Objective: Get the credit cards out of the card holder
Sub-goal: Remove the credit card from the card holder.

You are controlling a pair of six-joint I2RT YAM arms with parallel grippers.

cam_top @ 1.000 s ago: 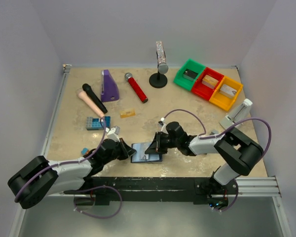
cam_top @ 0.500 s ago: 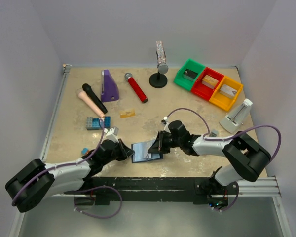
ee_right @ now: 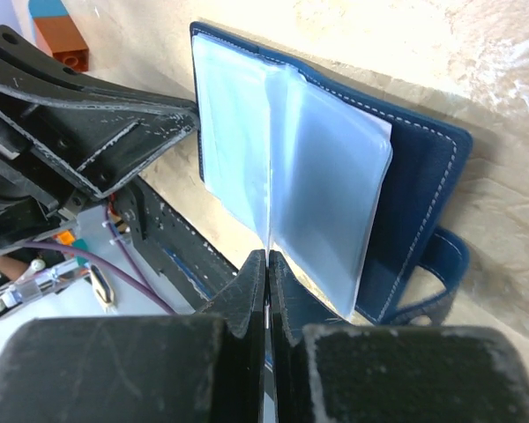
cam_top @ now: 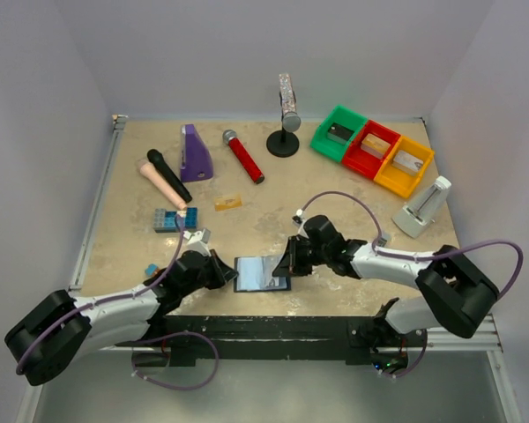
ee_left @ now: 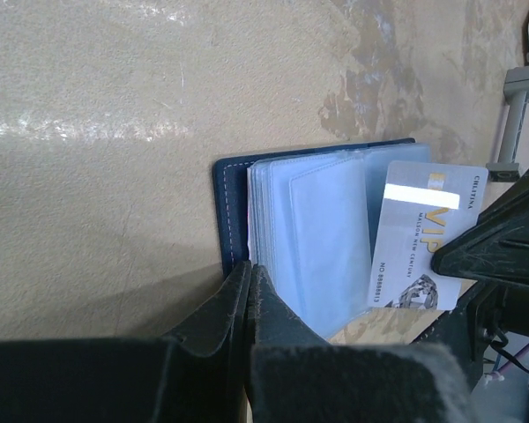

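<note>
Left gripper (ee_left: pixel 249 269): fingers closed flat together, tips bearing on the near-left edge of the card holder (ee_left: pixel 232 189). Cannot tell whether any cover is nipped between them. Reads as a hold-down

Card holder: lies open on the table (ee_left: pixel 115 88) near the front edge, between the two arms. Navy cover underneath, stack of clear sleeves (ee_left: pixel 322 238) fanned on top, snap tab (ee_right: pixel 443 264) sticking out at one side

Silvery VIP card (ee_left: pixel 419 242): fully out of its sleeve, held up over the holder's right side, outer end running into the right gripper (ee_right: pixel 266 260), whose fingers are pinched narrow on it

Handling (judgement): card is light, stiff and glossy, likely to slip from a shallow pinch. Best taken by its outer short edge and drawn flat along the sleeve. Sleeves are limp and probably cling. The holder is light enough to drag along unless pinned at the cover edge
</note>
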